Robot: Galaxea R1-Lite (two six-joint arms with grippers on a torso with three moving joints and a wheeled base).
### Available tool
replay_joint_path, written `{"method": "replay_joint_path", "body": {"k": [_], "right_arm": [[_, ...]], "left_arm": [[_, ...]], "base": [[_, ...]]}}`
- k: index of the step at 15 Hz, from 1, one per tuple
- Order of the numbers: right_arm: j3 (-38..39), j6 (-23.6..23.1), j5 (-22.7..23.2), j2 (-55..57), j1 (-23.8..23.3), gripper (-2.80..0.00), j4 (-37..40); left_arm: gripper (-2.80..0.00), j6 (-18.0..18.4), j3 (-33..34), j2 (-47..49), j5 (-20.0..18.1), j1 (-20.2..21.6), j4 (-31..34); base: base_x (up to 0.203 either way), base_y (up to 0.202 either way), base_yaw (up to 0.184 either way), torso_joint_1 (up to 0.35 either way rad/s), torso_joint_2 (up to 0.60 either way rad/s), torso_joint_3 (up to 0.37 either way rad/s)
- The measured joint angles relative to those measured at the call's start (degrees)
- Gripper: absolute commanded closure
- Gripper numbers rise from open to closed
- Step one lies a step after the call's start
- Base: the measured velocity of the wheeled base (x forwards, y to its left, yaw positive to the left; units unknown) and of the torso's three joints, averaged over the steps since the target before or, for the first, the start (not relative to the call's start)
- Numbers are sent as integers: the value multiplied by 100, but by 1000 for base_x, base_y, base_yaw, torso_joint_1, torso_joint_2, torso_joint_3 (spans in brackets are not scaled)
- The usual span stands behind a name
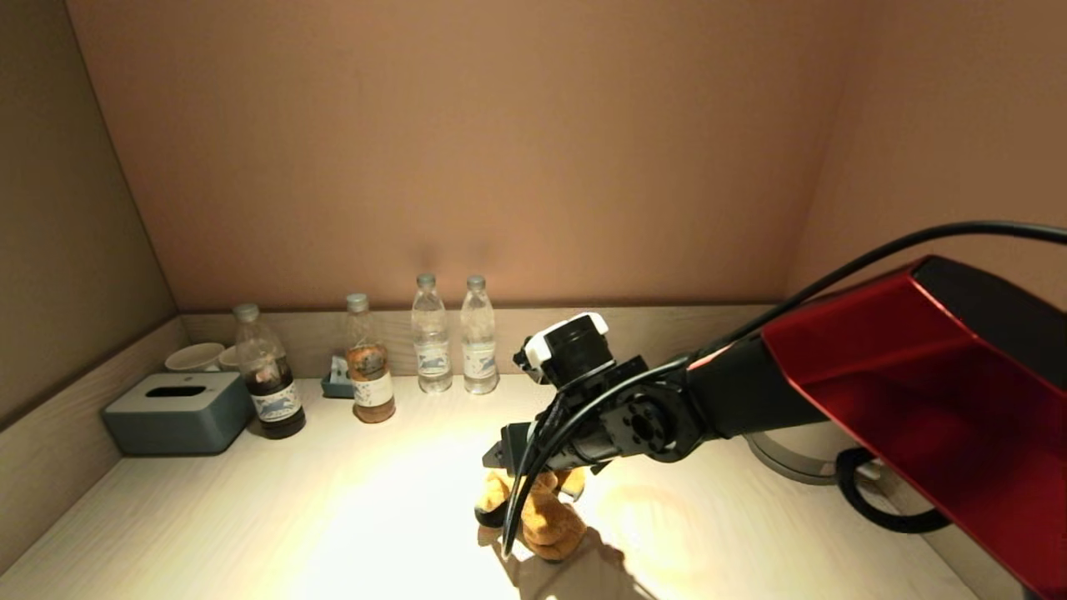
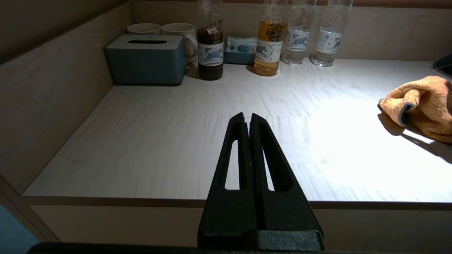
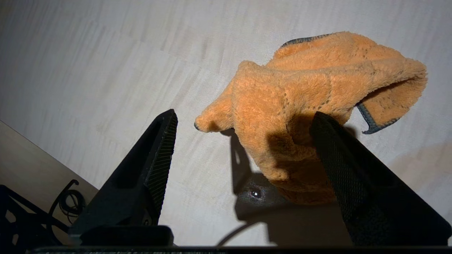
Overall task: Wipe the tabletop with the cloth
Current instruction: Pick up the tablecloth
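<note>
Right gripper (image 3: 243,120): above the cloth near the front middle of the tabletop, pointing down; fingers (image 3: 160,151) spread wide. One finger stands beside the cloth; the other overlaps its fabric in the right wrist view. Contact there cannot be told. Nothing is clamped between the fingers.
Left gripper (image 2: 247,118): parked off the front edge of the tabletop, level, aimed at the back wall; fingers pressed together, holding nothing.
Cloth (image 1: 546,517): orange, bunched in a loose heap with dark edging showing, lying on the tabletop under the right gripper, well apart from the bottles.
Tabletop (image 1: 250,517): pale wood grain with a low rim on the left side and at the back; brightly lit in the middle.
Tissue box (image 1: 179,412): back left corner, against the left rim.
Cups (image 2: 160,30): two, behind the tissue box.
Bottles (image 1: 454,337): four in a row along the back; the leftmost holds dark liquid, the next amber, the other two clear.
Kettle (image 1: 800,458): right side, mostly hidden by the right arm.
</note>
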Motion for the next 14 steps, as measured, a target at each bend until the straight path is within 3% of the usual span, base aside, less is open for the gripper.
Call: {"method": "replay_joint_path", "body": {"k": [6,14], "right_arm": [[-254,-20,-144,240,52,-280,258],[-379,-102,-735,498,36,-280,428]], "left_arm": [[0,-2,0,0,0,0,0],[0,-2,0,0,0,0,0]], "base": [[0,0,0,0,0,0],[0,0,0,0,0,0]]}}
